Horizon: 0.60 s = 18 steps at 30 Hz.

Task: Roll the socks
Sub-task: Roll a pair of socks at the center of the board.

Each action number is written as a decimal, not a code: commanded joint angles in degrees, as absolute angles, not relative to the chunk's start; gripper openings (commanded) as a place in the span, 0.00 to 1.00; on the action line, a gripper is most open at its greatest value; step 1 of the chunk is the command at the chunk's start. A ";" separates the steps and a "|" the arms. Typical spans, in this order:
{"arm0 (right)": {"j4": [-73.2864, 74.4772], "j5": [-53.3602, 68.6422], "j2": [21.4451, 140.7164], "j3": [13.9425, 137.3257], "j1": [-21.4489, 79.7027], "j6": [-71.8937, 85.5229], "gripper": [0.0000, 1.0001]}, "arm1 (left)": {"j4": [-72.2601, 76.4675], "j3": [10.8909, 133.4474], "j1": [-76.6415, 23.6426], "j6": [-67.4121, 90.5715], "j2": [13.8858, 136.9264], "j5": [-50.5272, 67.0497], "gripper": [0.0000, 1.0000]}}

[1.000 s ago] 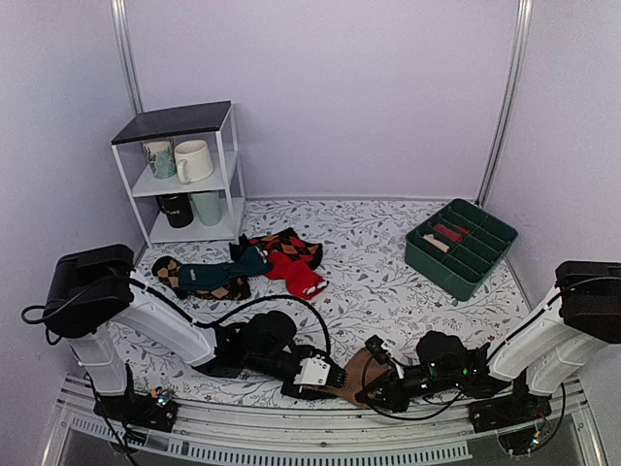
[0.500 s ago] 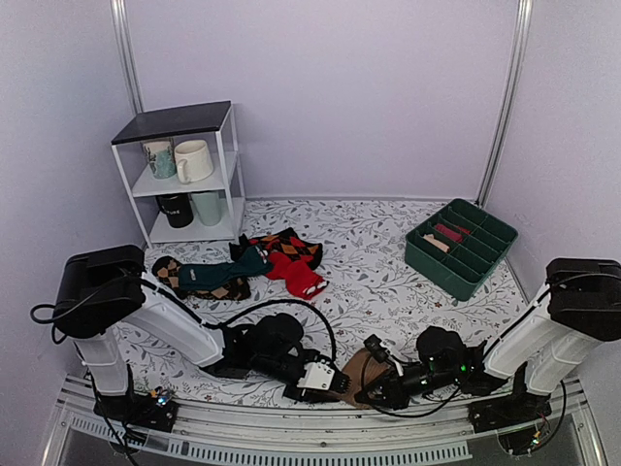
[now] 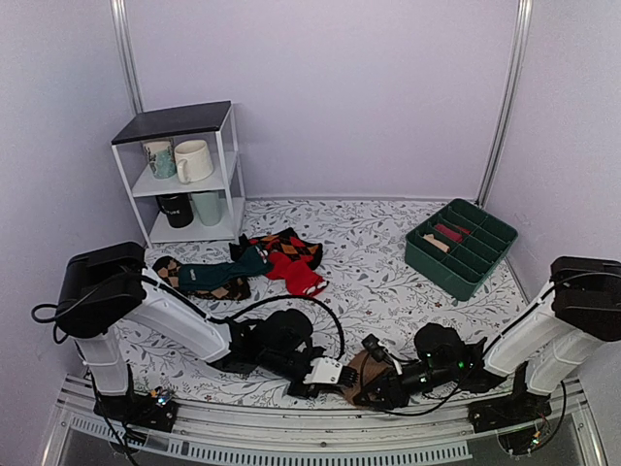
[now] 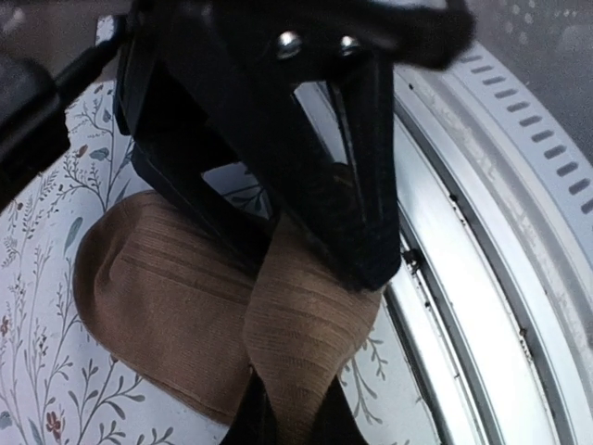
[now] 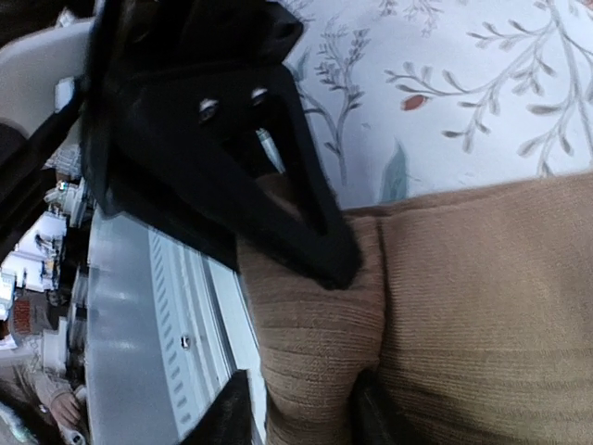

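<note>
at the near edge of the floral-covered table (image 3: 388,262), the left gripper (image 4: 283,419) pinches a fold of the tan-brown ribbed knitted socks (image 4: 167,306) and the right gripper is opening to let go of them. soft and floppy, they should hold best gripped through the bunched fold.

Shows a floral-print table (image 3: 388,262). Carries a white shelf rack (image 3: 175,121) at the far left and a green divided tray (image 3: 441,274) at the far right. Holds a teal sock (image 3: 218,275), argyle socks (image 3: 291,248) and a red sock (image 3: 299,277) heaped left of centre. Bears the tan-brown socks (image 4: 167,306) at the near edge, one part folded over.
</note>
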<state>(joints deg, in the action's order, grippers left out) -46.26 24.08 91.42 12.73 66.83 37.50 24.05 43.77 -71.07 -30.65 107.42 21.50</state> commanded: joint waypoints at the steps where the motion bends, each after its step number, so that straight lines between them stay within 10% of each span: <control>1: -26.50 13.44 85.30 12.69 67.15 34.33 0.46 | 14.13 45.37 -71.87 -23.00 111.16 21.32 0.00; 18: -20.99 -9.98 55.53 8.04 76.32 15.13 0.59 | 2.15 47.58 -65.50 -4.01 115.79 27.08 0.00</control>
<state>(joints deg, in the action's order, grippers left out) -18.85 -3.75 53.19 9.43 70.87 19.70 15.68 49.80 -67.59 -8.08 110.26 27.57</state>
